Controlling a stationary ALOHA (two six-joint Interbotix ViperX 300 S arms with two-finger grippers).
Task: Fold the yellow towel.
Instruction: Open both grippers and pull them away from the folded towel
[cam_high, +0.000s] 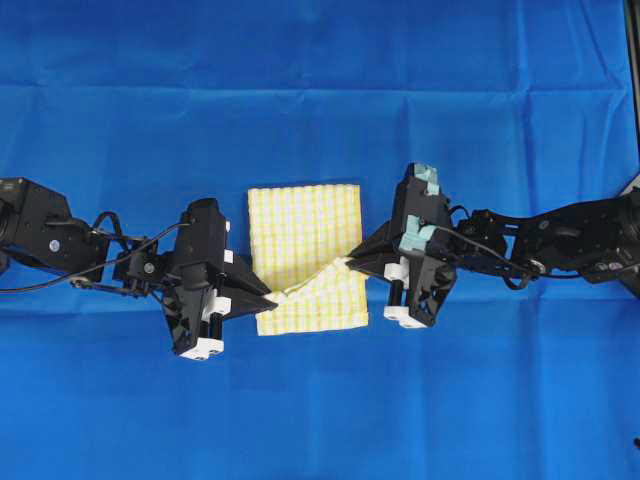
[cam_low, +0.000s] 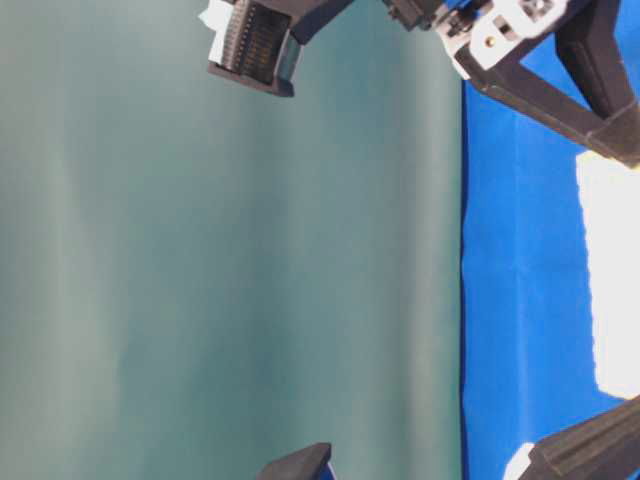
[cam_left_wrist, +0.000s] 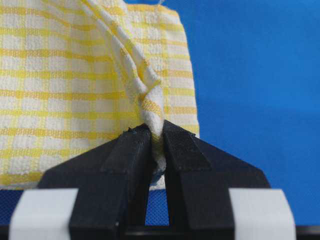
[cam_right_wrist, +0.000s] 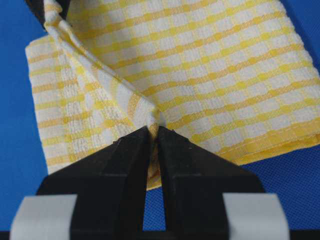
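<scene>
Yellow towel (cam_high: 300, 225), flat on blue cloth (cam_high: 320, 80), near edge lifted and pinched at both corners: left gripper (cam_high: 272, 297) and right gripper (cam_high: 350, 262) clenched on fabric; risk: thin bite slipping, or uneven travel skewing fold across towel.

A robot test bench in a lab or studio is shown — not a home or a shop. The counter is covered edge to edge by a plain blue cloth (cam_high: 320, 90), creased in straight lines as if unfolded from a packet. Two black robot arms are mounted at opposite sides, with exposed cables and white printed parts. Behind the counter a plain grey-green backdrop (cam_low: 230, 260) is hung — no furniture or household clutter is seen.
</scene>
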